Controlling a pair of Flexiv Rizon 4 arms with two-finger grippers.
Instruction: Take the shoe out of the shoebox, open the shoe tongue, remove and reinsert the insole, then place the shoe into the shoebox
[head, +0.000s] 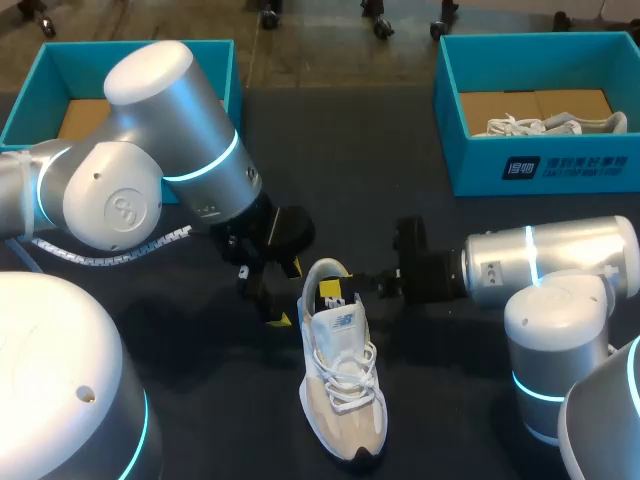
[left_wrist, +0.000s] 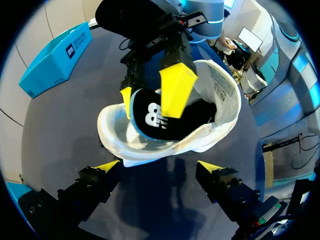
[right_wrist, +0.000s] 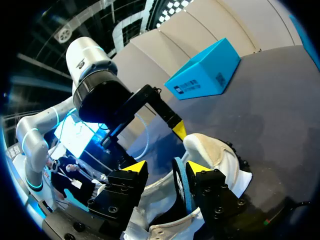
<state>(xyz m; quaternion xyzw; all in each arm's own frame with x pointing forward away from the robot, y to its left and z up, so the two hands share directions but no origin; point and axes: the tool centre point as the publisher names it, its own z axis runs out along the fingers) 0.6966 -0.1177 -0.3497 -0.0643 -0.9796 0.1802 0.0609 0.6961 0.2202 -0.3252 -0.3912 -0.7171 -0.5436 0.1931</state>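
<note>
Table (head: 200, 400): dark top, read here as a dial from the head view, with 12 o'clock at the far edge.
Shoe (head: 340, 395): white and beige sneaker, out of both boxes. It stands sole-down on the table just toward 6 o'clock of the centre, heel to 12 o'clock and toe to 6 o'clock.
Laces (head: 345, 380): white, threaded, with loose loops over the instep.
Insole (left_wrist: 150, 120): black with a white logo, standing on edge in the heel opening. Its upper part is above the collar and its lower part is inside the shoe.
Right arm (head: 550, 260): enters from 3 o'clock and lies low across the table toward the heel.
Right gripper (right_wrist: 165, 167): at the heel opening, on its 3 o'clock side. Released, fingers spread. The insole stands between them and leans on one finger (right_wrist: 200, 172), with a gap showing to the other.
Left arm (head: 150, 150): enters from 9 o'clock, its elbow raised over the left shoebox.
Left gripper (left_wrist: 159, 166): just beside the heel at its 9 o'clock. Released, fingers wide, nothing between them. The heel is directly ahead of the tips; whether they touch it cannot be told.
Left shoebox (head: 70, 70): teal, open, at 10 o'clock, with a brown floor showing. It is partly hidden by the left arm.
Right shoebox (head: 540, 165): teal, open, at 2 o'clock, well apart from the shoe on the table.
Second shoe (head: 560, 125): pale, inside the right shoebox, lying along its 6 o'clock wall.
</note>
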